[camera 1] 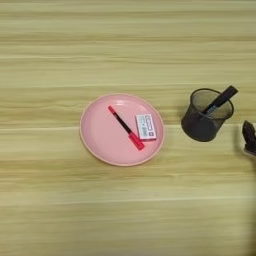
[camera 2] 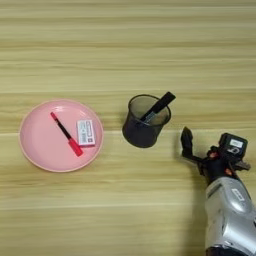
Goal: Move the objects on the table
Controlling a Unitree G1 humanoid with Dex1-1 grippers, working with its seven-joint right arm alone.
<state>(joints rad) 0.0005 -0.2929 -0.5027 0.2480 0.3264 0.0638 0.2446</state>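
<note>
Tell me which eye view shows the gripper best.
The right eye view: the gripper shows whole, with its wrist and the silver forearm behind it, right of the pen cup. The left eye view catches only a black fingertip at its right edge.

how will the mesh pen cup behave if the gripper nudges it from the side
The pen cup is open wire mesh, so it is probably light and would slide easily on the smooth table. The black marker leans out over its rim, so a high push may tip it. The gripper stands just to its right.
</note>
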